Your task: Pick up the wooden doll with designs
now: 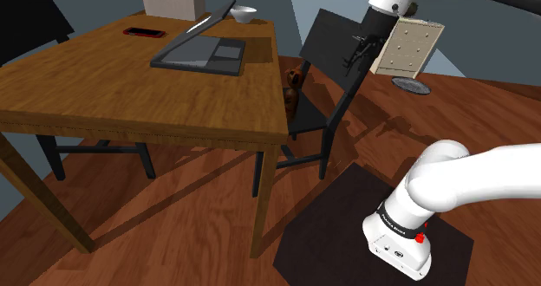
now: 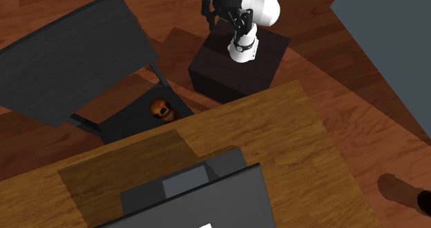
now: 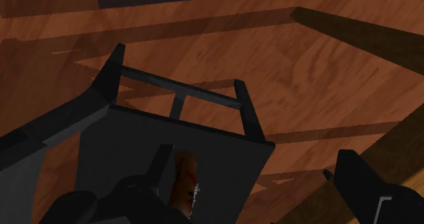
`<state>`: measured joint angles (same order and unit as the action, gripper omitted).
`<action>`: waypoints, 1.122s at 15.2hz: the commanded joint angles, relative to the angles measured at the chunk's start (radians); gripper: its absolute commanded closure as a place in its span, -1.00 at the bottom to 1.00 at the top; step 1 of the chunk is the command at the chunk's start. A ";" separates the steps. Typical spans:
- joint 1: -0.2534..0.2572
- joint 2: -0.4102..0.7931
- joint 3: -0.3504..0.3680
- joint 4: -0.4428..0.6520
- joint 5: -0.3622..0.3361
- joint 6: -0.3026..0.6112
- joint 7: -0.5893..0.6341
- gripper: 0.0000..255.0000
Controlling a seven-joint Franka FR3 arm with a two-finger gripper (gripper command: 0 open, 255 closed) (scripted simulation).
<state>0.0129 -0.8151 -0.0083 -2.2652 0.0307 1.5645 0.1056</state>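
While the tool (image 1: 357,57) hung with its two black fingers set wide apart and nothing clasped between them, the doll (image 1: 295,87) was seen on the seat of the black chair (image 1: 334,46), close by the edge of the worktop (image 1: 104,85). From the tool, the doll was placed lower and toward the shoulder view's left, with the chair's tilted backrest standing between the two. In the wrist view the doll was caught off-centre, just beside one finger (image 3: 163,168) rather than in the gap. A sideways shift and a descent past the backrest were therefore judged necessary before any closing. The doll's long axis was taken to be upright in the shoulder view, which would suit a grasp across its body. It was rendered brown and rounded, narrower at the head, with darker markings and a small red mark. The chair was drawn dark and matt with thin rails. Warm wood grain was shown on the worktop, on which a grey laptop (image 1: 204,50) and a white bowl (image 1: 244,14) were carried.
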 commanded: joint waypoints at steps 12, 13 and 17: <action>0.021 0.317 -0.160 0.074 0.006 0.282 -0.229 -1.00; 0.024 0.351 -0.173 0.090 0.013 0.302 -0.252 -1.00; 0.039 0.493 -0.226 0.170 0.056 0.370 -0.345 -1.00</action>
<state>0.0495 -0.3540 -0.2201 -2.1092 0.0753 1.9151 -0.2118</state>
